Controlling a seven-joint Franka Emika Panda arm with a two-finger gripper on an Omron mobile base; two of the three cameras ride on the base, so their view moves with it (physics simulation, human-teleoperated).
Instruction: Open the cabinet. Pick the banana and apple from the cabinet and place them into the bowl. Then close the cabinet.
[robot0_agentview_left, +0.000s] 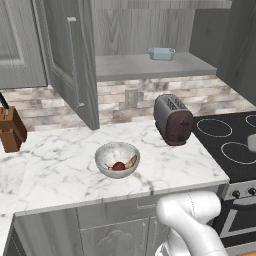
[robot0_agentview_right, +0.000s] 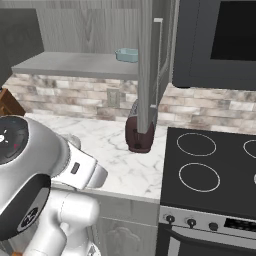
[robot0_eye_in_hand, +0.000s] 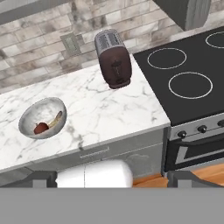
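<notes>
Apple and banana lie in the bowl on the marble bench; cabinet doors stand open; claw wide, holding nothing.

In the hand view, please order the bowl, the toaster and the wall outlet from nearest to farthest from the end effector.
1. bowl: by the counter's front edge, left.
2. toaster: farther back, centre.
3. wall outlet: on the brick backsplash behind.

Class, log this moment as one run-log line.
cabinet: open | banana, apple: in bowl | jaws: open, empty | left: close cabinet
</notes>
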